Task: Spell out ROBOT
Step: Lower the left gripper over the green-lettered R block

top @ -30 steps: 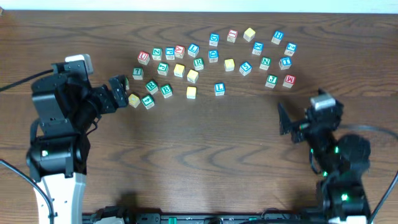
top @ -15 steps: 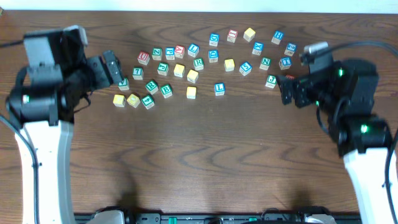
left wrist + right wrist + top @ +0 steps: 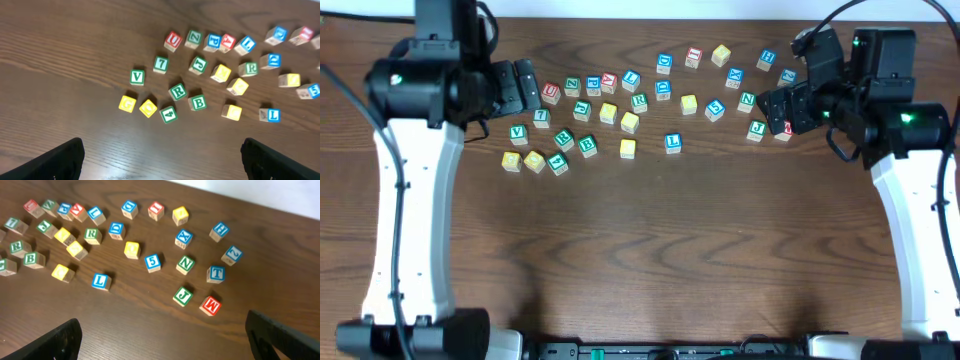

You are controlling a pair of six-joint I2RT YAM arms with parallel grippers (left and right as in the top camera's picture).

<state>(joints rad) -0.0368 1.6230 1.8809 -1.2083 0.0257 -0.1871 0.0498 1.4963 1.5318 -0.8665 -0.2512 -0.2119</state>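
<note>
Zero letters lined up | step: opening pick | left claw (image 3: 523, 88) wide, empty | right claw (image 3: 778, 108) wide, empty | next, likely: left claw lowers squarely over green R (image 3: 178, 91), table's (image 3: 650, 250) 10 o'clock

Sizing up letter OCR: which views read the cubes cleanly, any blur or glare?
Overhead: light even, no hard glare on the table, but cubes tiny, letters barely legible. Left wrist: green R cube and the green B cube beside it read clearly; cubes at the right edge go soft. Right wrist: sharpest, blue T cube crisp; pale strip top right is blown out.
</note>
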